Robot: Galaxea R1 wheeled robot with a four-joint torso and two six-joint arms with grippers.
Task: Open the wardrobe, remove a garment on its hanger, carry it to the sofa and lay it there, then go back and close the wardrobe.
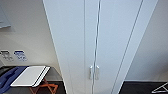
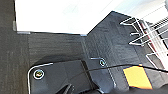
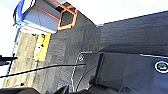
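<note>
The wardrobe (image 1: 100,37) stands straight ahead in the head view, tall and white, with both doors shut. Its two small white handles (image 1: 94,72) sit side by side at the centre seam. The garment and the hanger are hidden. In the left wrist view the wardrobe's white foot (image 2: 55,17) meets the dark carpet, and dark parts of my left gripper (image 2: 71,89) hang low over the floor. Dark parts of my right gripper (image 3: 66,90) also hang over the carpet, with the tray table beyond.
Left of the wardrobe is a white tray table (image 1: 30,76) on orange folding legs (image 1: 46,87), beside a blue shape (image 1: 8,77); I cannot tell whether it is the sofa. A white wire rack (image 1: 161,88) stands at the right. Dark carpet (image 2: 55,47) lies in front.
</note>
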